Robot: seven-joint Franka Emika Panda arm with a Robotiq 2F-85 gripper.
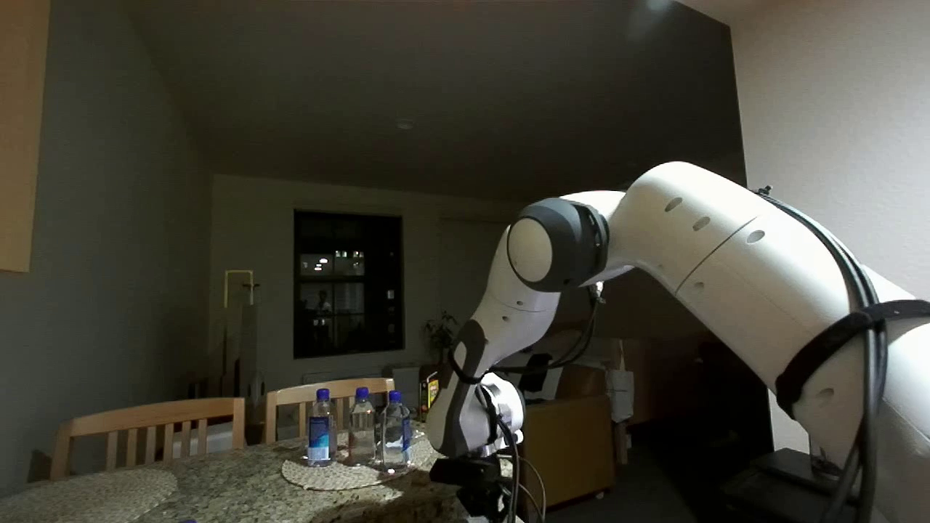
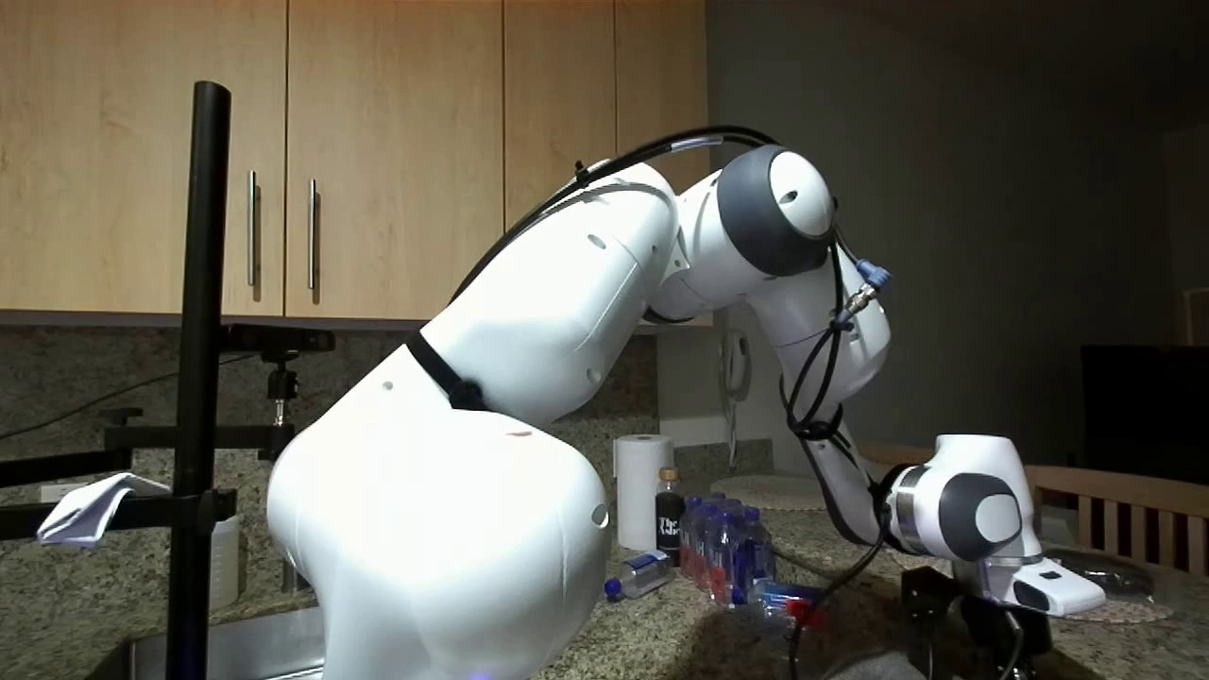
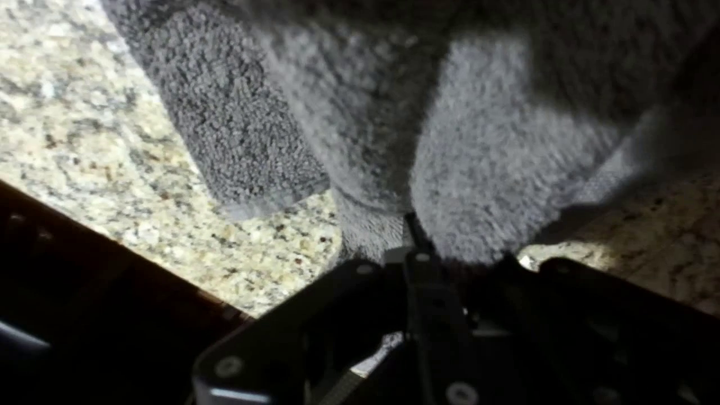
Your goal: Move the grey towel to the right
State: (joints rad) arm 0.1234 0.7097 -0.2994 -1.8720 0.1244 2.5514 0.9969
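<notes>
The grey towel [image 3: 484,152] fills the upper middle of the wrist view, folded and bunched. A flat flap of it lies over the speckled counter at the left. My gripper [image 3: 461,247] has its fingers closed around a gathered part of the towel, and the fingertips are partly hidden by the cloth. In an exterior view a grey patch of the towel [image 2: 878,667] shows at the bottom edge, beside the dark gripper [image 2: 987,628]. In an exterior view the gripper [image 1: 483,497] points down at the counter's end, its fingers cut off by the frame.
The granite counter [image 3: 84,129] ends at a dark edge at the left of the wrist view. Three water bottles [image 1: 361,428] stand on a woven placemat [image 1: 327,476]. Several more bottles [image 2: 723,552], a lying bottle [image 2: 642,574] and a paper towel roll [image 2: 642,491] stand nearby. Chairs [image 1: 156,414] line the far side.
</notes>
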